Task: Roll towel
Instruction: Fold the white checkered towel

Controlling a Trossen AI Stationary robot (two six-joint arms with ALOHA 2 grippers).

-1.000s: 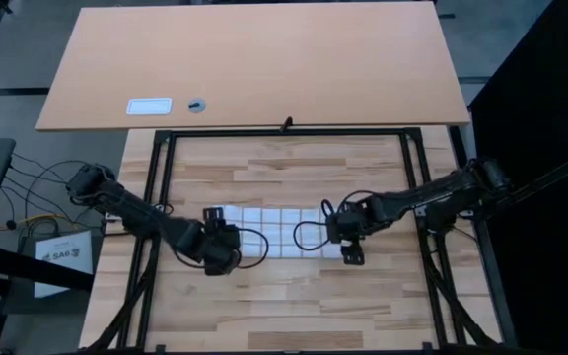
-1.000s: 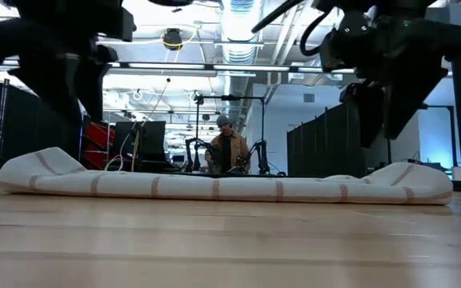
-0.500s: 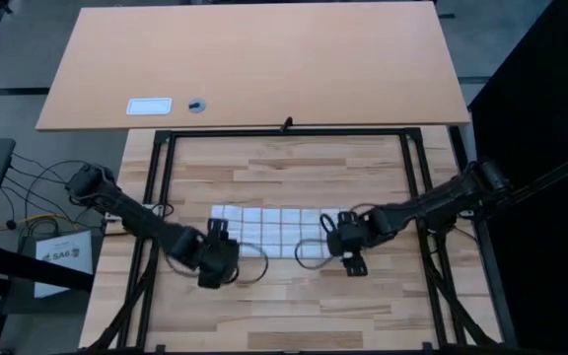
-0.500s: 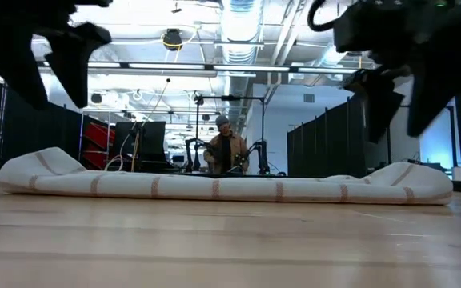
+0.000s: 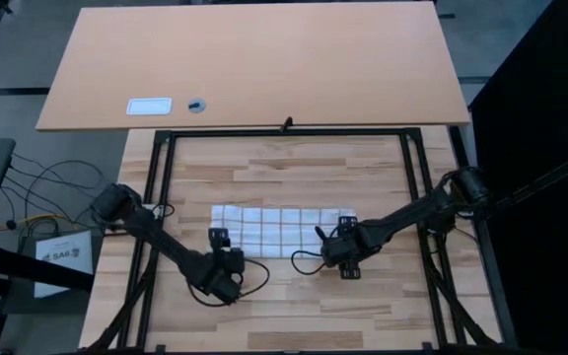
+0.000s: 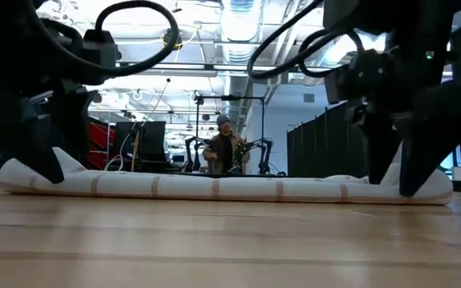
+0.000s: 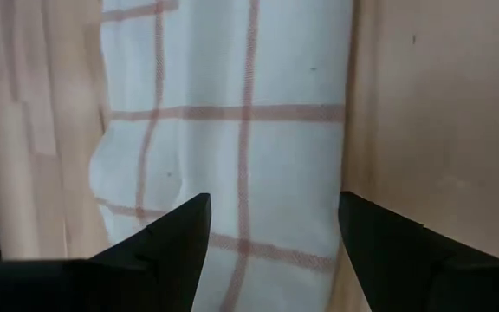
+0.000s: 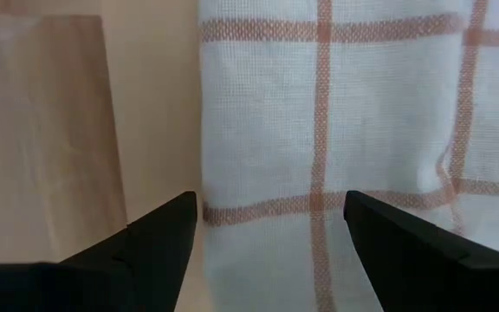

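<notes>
Progress, by our judgement, is early: the towel lies as a flat strip, unrolled. High view: we see it mid-table, the left gripper at 1 end, the right gripper at the other, both on its near edge. Low view: we see soft, low cloth, slightly raised at both ends, on the smooth wooden table. Left wrist view: fingers spread apart over white woven fabric with reddish check lines. Right wrist view: fingers likewise apart, clamping nothing.

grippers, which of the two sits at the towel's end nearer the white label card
The left gripper, at the towel's left end; the card lies on that side. The right gripper is at the opposite end.
</notes>
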